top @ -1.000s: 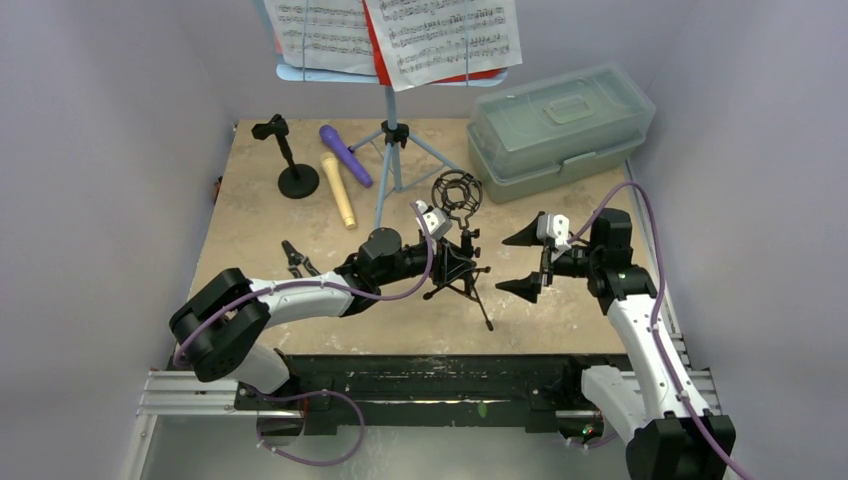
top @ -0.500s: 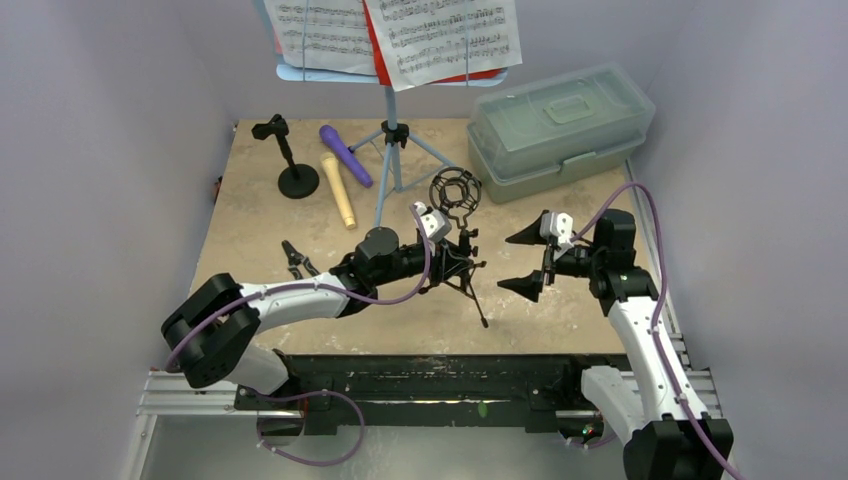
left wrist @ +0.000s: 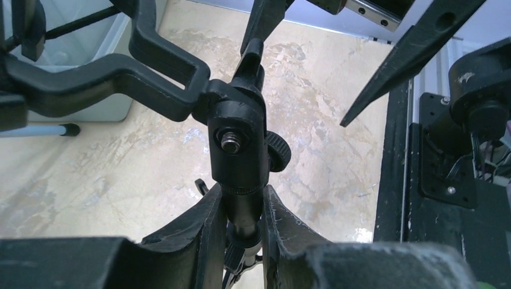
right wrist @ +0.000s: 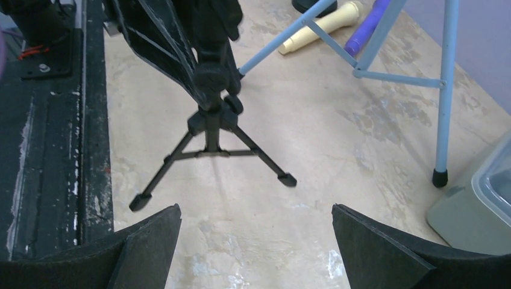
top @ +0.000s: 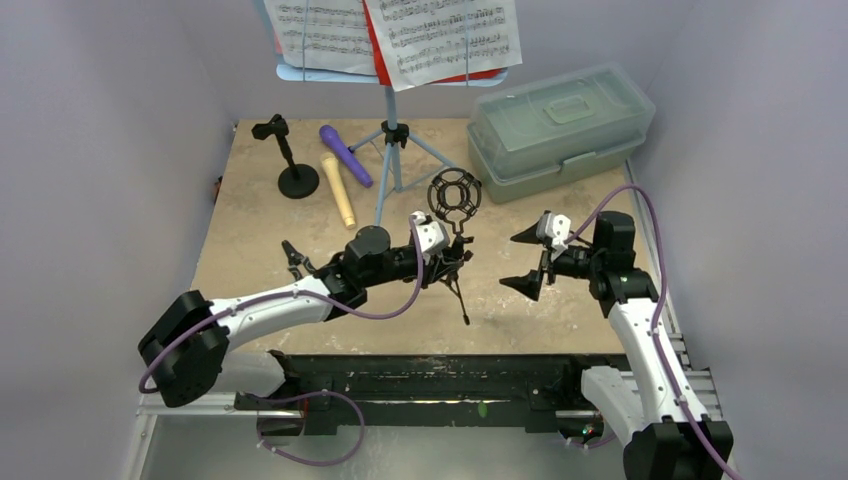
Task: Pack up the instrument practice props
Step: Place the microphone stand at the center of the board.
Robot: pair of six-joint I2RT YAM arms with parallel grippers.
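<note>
Fingers [left wrist: 205,238] of my left gripper [left wrist: 244,208] are pinched close together on the thin stem of a black tripod microphone holder with a wire ring on top [left wrist: 241,132], just below its swivel joint. Seen from above, that holder leans near the middle of the tan stone-patterned tabletop [top: 250,230]. I cannot tell whether its feet touch the surface.

Just beside it, my right gripper [top: 520,262] faces the holder with its fingers spread as wide as they go, holding nothing.

Further back stand a pale-blue tripod music rack [top: 392,150] carrying white sheet-music pages [top: 440,35], a purple toy microphone [top: 345,155] lying beside a tan toy microphone [top: 340,190], and a black round-base microphone holder [top: 290,165]. At the back right sits a translucent grey-green plastic box [top: 560,125] with its lid on.

By my reading, packing has barely begun. No prop is inside the box. Only this one holder is in hand, and every other prop, plus opening the lid, is yet to do.
</note>
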